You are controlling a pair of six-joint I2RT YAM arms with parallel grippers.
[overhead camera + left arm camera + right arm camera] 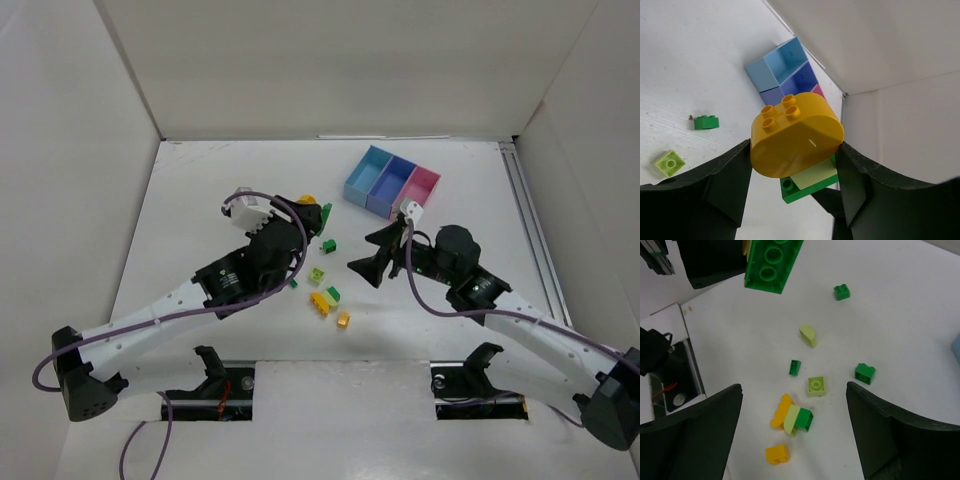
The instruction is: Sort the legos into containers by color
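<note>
1. The left gripper (794, 150): the jaws pinch a yellow-orange brick (796, 136) with one rounded side and four studs, held above the desk (200, 190). A dark green brick (790, 189) with a pale lime piece (814, 175) against it sits directly under the yellow-orange brick. These are joined to it.

2. The right gripper (792, 390): the jaws are spread wide with nothing between them, above the loose legos (816, 386) on the desk.

3. View differences:
- Left wrist view only: the stud face of the held brick, with the containers (782, 60) beyond it. The light blue one is nearest, then the darker blue, then a sliver of pink.
- Right wrist view only: the hollow underside of the dark green brick, at the top edge. Below it the loose legos lie scattered in dark green, pale lime and yellow-orange, three of them touching in a cluster.
- Top view only: both arms together. The loose legos lie between the two grippers, and the containers stand just beyond the right gripper, at an angle to the desk edge.

4. Surroundings: white walls (340, 60) enclose three sides. A purple cable (262, 195) runs along each arm. A cut-out (670, 387) at the near desk edge shows red wiring.
</note>
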